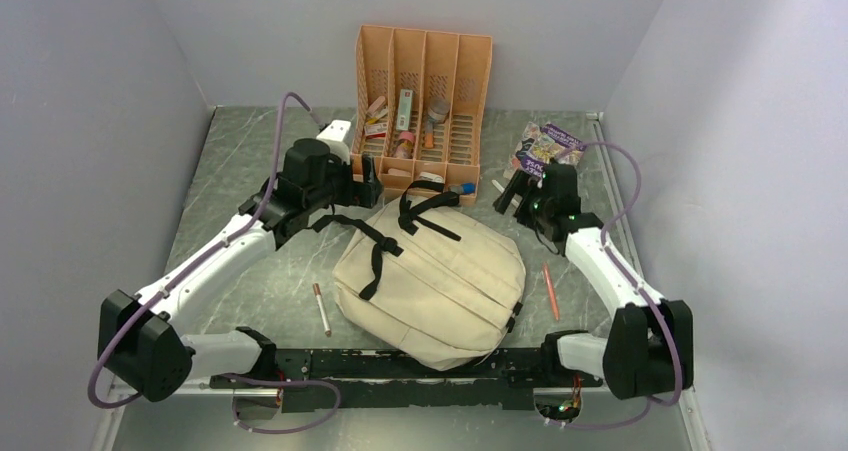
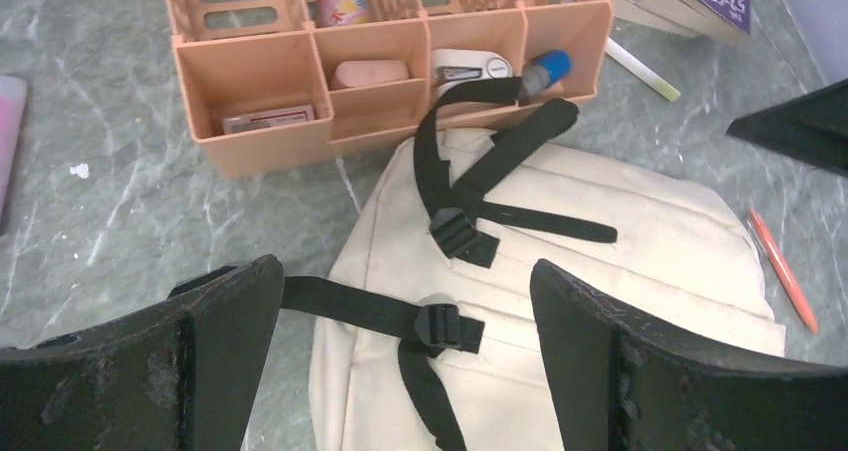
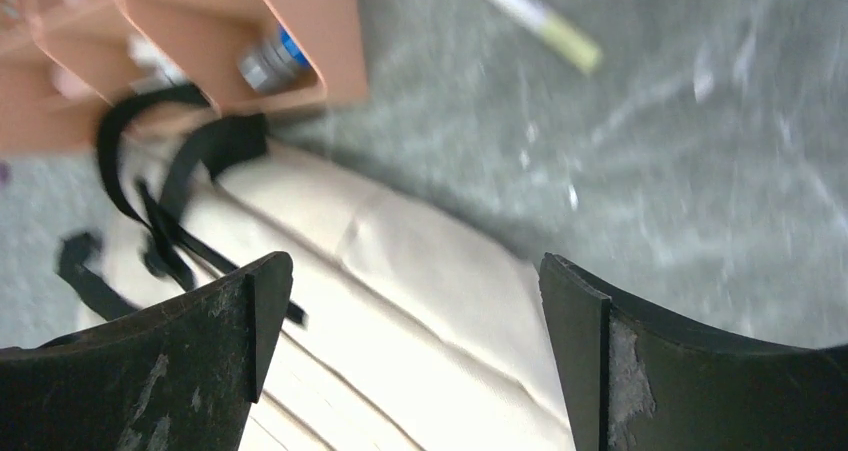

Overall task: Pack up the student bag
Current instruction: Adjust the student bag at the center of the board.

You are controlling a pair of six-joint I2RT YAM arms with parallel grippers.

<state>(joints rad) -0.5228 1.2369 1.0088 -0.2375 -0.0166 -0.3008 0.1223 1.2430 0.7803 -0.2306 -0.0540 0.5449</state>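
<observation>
I find the left gripper (image 1: 372,185), upper left of centre, jaws wide and empty, over the top corner of the student bag (image 1: 430,281). The bag lies centre frame, long axis upper left to lower right. The right gripper (image 1: 512,193), upper right, is also wide and empty; I judge it slightly farther.

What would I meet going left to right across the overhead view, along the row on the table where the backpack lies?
White pen → cream backpack → orange pencil.
</observation>
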